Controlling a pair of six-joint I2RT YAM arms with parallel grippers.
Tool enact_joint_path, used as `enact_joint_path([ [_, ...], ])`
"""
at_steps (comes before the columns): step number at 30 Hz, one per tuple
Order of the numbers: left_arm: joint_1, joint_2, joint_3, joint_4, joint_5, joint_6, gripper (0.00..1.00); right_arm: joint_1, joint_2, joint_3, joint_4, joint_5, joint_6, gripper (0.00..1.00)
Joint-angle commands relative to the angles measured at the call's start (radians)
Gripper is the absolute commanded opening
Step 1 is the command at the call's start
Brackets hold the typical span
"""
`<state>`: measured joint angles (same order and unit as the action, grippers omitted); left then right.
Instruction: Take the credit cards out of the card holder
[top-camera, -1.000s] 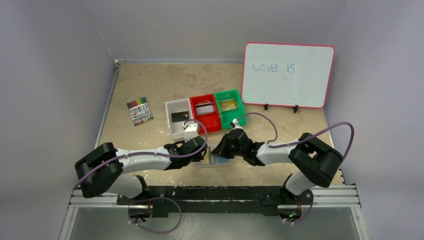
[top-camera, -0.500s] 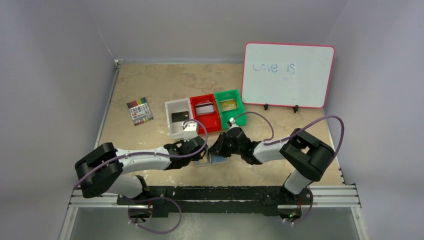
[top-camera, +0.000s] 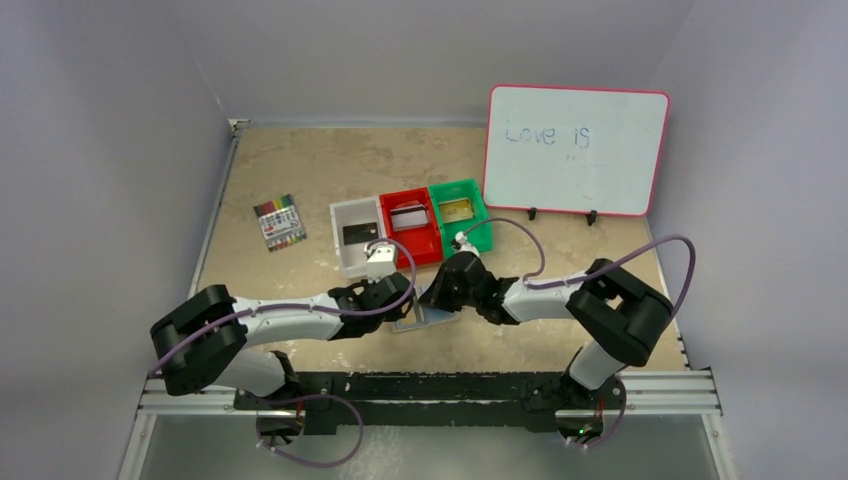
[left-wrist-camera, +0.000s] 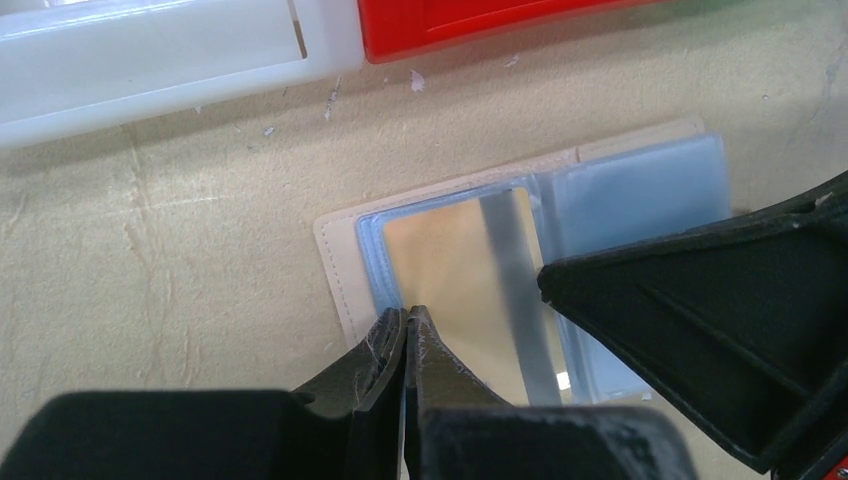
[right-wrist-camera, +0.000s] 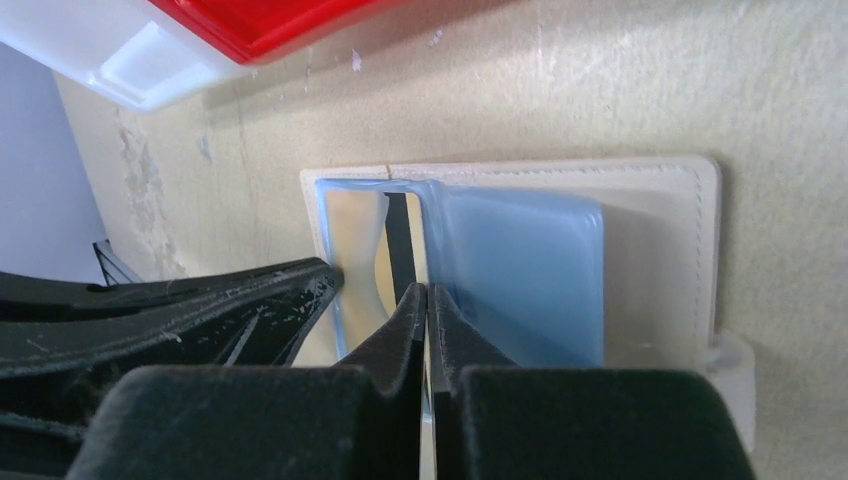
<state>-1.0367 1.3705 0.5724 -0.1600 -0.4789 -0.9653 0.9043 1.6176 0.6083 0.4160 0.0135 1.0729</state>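
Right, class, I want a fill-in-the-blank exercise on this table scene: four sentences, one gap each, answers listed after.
1. The card holder lies ____ on the table.
2. The gold card in its sleeve has a dark ____ across it.
3. The black card lies in the ____ bin.
4. The whiteboard reads "Love ____".

Missing words: open; stripe; white; is.

The card holder (top-camera: 424, 321) lies open near the middle of the counter's near edge, with one credit card (left-wrist-camera: 455, 285) in its left half. Just behind it, three bins stand side by side in a row, the left bin (top-camera: 353, 266), middle bin (top-camera: 425, 250) and right bin (top-camera: 485, 216), each holding a loose card (top-camera: 408, 217). The marker pack (top-camera: 279, 222) lies toward the left edge, and the whiteboard (top-camera: 575, 150) stands at the far right corner.
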Motion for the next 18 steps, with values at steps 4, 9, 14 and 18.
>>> enact_joint_path([
  [4,-0.011,0.04,-0.02,-0.033,0.092,0.012,0.0,0.012,-0.066,-0.083,0.082,-0.032,0.027,0.0],
  [9,-0.011,0.039,-0.02,-0.036,0.085,0.026,0.0,0.01,-0.072,-0.131,0.165,-0.06,0.07,0.0],
  [14,-0.012,0.024,-0.027,-0.047,0.075,0.035,0.0,0.011,-0.102,-0.181,0.202,-0.057,0.104,0.0],
  [18,-0.012,0.004,-0.039,-0.035,0.082,0.046,0.0,0.012,-0.138,-0.209,0.199,-0.037,0.118,0.0],
])
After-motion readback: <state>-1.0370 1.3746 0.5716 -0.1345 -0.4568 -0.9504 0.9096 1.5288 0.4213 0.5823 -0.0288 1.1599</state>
